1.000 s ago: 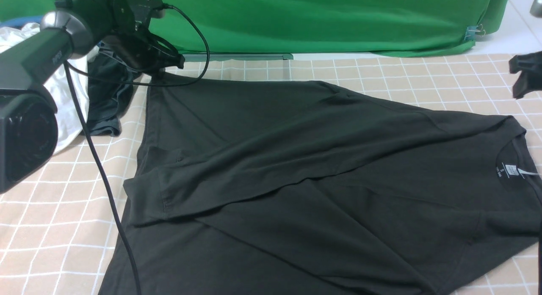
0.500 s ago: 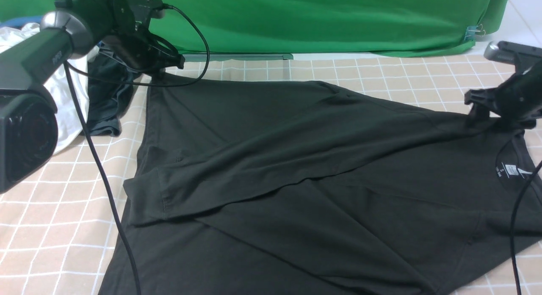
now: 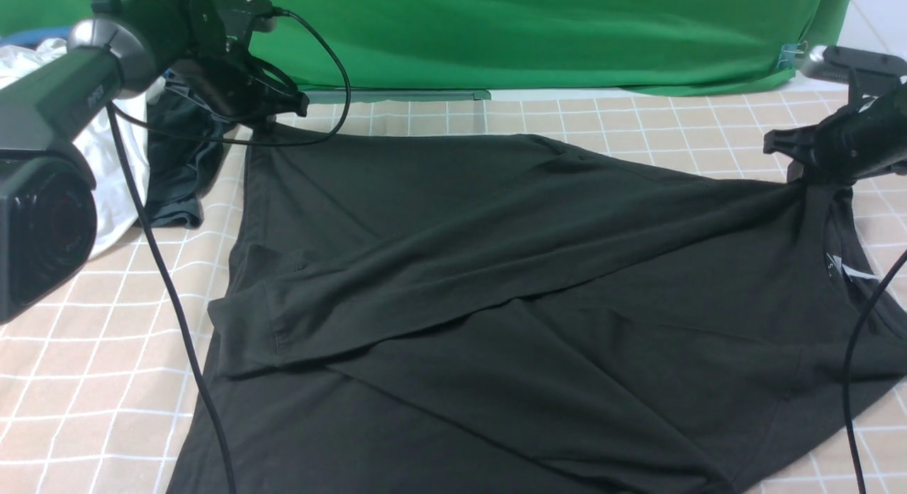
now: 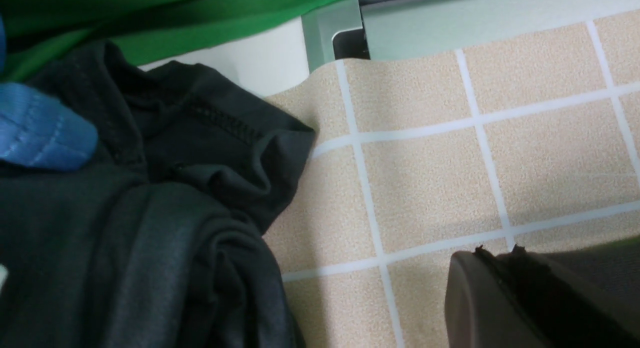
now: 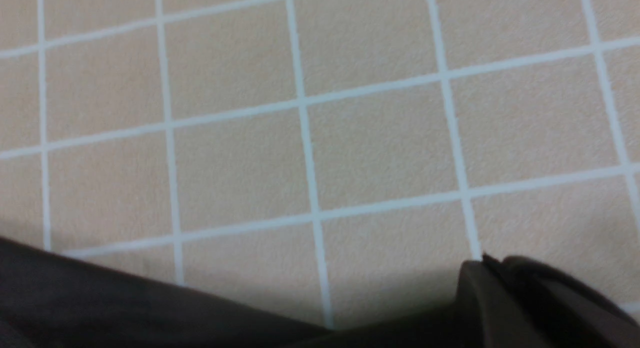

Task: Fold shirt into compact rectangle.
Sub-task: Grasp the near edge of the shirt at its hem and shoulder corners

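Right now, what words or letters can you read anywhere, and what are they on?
"S": on the neck label inside the shirt collar, only just readable.
Other print on that label: too small to read.
White mark on the left arm: too blurred to read.
Wrist views: no text.

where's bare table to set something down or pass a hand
Free: tablecloth strip between shirt and green backdrop; near-left corner beside the shirt's hem. Crowded: far left, white garment and dark grey garment by the left pincer.
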Tool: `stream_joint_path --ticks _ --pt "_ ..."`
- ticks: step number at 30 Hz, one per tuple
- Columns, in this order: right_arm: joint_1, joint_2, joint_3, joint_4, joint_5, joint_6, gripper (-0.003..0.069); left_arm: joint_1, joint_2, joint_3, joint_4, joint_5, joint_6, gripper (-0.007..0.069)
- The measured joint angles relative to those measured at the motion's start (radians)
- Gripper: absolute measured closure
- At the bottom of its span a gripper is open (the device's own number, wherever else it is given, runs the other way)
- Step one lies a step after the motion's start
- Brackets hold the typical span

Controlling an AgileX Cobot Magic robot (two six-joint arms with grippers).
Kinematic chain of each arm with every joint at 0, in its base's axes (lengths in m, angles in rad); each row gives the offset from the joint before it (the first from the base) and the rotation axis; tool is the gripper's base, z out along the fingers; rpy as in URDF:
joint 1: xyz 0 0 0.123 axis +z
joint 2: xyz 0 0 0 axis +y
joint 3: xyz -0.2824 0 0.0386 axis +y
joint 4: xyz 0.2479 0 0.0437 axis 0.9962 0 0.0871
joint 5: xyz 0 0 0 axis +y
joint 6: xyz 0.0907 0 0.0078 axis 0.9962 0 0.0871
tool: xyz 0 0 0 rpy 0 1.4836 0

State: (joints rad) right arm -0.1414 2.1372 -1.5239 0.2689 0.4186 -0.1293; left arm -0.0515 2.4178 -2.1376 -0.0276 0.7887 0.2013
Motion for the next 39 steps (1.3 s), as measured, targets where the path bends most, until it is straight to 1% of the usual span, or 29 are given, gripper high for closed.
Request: stream_joint_path --ticks 2,7,10,13,14,17,18,19,20,21,22,24,25,26,27,28,30,32,33,34,36,39 --pt "-0.012 -0.007 -0.014 0.002 -0.007 0.000 0.0606 0.000 0.000 0.000 0.039 0.000 -0.053 0.0589" --pt "-0.021 -0.014 -0.024 0.007 -0.011 0.000 0.0606 0.000 0.000 0.000 0.070 -0.005 -0.118 0.0589" --pt "-0.022 -0.012 -0.024 0.006 -0.027 0.000 0.0606 0.000 0.000 0.000 0.070 -0.036 -0.133 0.0589" --pt "-0.022 -0.011 -0.024 0.006 -0.039 0.000 0.0577 0.000 0.000 0.000 0.070 -0.066 -0.137 0.0587" --pt "-0.022 -0.011 -0.024 0.006 -0.044 0.000 0.0546 0.000 0.000 0.000 0.070 -0.068 -0.139 0.0587" --pt "-0.022 -0.012 -0.024 -0.002 -0.045 -0.002 0.0405 0.000 -0.011 0.001 0.082 -0.064 -0.161 0.0566" --pt "-0.022 -0.017 -0.024 -0.004 -0.039 -0.002 0.0338 0.000 -0.017 0.001 0.091 -0.061 -0.175 0.0551" --pt "-0.022 -0.021 -0.024 -0.007 -0.034 -0.002 0.0299 0.000 -0.022 0.001 0.094 -0.059 -0.180 0.0545" --pt "-0.023 -0.038 -0.024 -0.013 -0.007 -0.003 0.0214 0.000 -0.043 0.001 0.111 -0.053 -0.201 0.0519" --pt "-0.023 -0.057 -0.024 -0.022 0.015 -0.005 0.0165 0.000 -0.063 0.001 0.121 -0.045 -0.207 0.0501" --pt "-0.023 -0.082 -0.024 -0.026 0.049 -0.005 0.0132 0.000 -0.093 0.001 0.127 -0.019 -0.208 0.0482" --pt "-0.023 -0.141 -0.024 -0.031 0.139 -0.010 0.0110 0.000 -0.142 0.001 0.125 0.063 -0.210 0.0470" --pt "-0.023 -0.177 -0.024 -0.031 0.199 -0.019 0.0116 0.000 -0.172 0.001 0.117 0.123 -0.201 0.0464" --pt "-0.023 -0.215 -0.025 -0.031 0.264 -0.035 0.0137 0.000 -0.202 0.001 0.107 0.190 -0.191 0.0463" --pt "-0.022 -0.252 -0.026 -0.031 0.330 -0.052 0.0173 0.000 -0.231 0.002 0.097 0.255 -0.185 0.0468" --pt "-0.022 -0.279 -0.027 -0.031 0.387 -0.068 0.0214 -0.001 -0.249 0.007 0.088 0.288 -0.180 0.0480" --pt "-0.017 -0.339 -0.027 -0.031 0.530 -0.106 0.0355 -0.014 -0.330 0.056 0.072 0.365 -0.170 0.0529" --pt "-0.012 -0.380 -0.027 -0.031 0.672 -0.135 0.0518 -0.039 -0.393 0.118 0.070 0.379 -0.170 0.0575" --pt "-0.011 -0.394 -0.024 -0.030 0.715 -0.141 0.0568 -0.055 -0.428 0.169 0.069 0.380 -0.170 0.0591" --pt "-0.010 -0.409 -0.011 -0.027 0.752 -0.145 0.0594 -0.086 -0.486 0.231 0.067 0.375 -0.176 0.0606" --pt "-0.010 -0.434 0.021 -0.027 0.773 -0.145 0.0612 -0.126 -0.570 0.347 0.062 0.350 -0.194 0.0610" --pt "0.002 -0.486 0.135 -0.026 0.786 -0.133 0.0599 -0.233 -0.747 0.635 0.035 0.284 -0.266 0.0610"
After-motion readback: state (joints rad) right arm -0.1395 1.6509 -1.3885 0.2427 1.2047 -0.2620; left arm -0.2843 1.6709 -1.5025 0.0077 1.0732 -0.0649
